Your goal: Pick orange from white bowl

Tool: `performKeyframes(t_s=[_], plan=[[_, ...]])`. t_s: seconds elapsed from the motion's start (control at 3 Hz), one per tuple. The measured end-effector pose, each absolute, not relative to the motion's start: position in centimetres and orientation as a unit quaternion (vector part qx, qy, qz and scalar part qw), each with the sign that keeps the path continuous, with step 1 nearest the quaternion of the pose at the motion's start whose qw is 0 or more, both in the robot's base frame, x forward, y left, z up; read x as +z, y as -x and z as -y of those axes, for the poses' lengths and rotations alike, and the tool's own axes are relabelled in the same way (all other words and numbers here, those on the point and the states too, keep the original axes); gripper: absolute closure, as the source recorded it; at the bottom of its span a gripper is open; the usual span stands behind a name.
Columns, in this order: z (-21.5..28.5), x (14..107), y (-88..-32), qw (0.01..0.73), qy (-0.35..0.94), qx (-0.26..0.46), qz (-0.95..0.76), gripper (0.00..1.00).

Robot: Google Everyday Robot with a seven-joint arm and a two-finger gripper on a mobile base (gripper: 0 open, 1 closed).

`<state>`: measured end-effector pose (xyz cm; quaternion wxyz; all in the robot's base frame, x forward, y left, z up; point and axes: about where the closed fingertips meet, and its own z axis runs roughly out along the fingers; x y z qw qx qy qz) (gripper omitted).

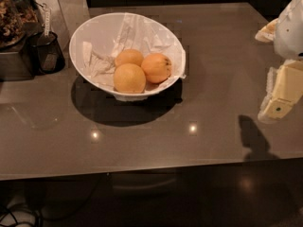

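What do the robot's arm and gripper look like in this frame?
At the right edge, the arm is a rounded white shell; below it the gripper is cream and blocky, with a ribbed white side and a small dark dot. No cables show.

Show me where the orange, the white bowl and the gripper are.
orange (156,68): camera view, middle of the reddish fruit, rightmost in the bowl.
white bowl (89,30): camera view, bare inner wall, left side.
gripper (277,109): camera view, its lower tip, at the right edge, apart from the bowl.

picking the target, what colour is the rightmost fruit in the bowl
The orange is deep reddish-orange, in camera view; the claw sits far right.
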<state>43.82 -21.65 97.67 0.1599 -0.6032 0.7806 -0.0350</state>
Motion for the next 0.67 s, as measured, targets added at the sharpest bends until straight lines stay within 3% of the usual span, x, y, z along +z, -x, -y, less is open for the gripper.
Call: performKeyframes(t_s=[0.67], plan=[[19.4, 99.0, -45.9, 0.184, 0.63, -0.024, -0.754, 0.0]])
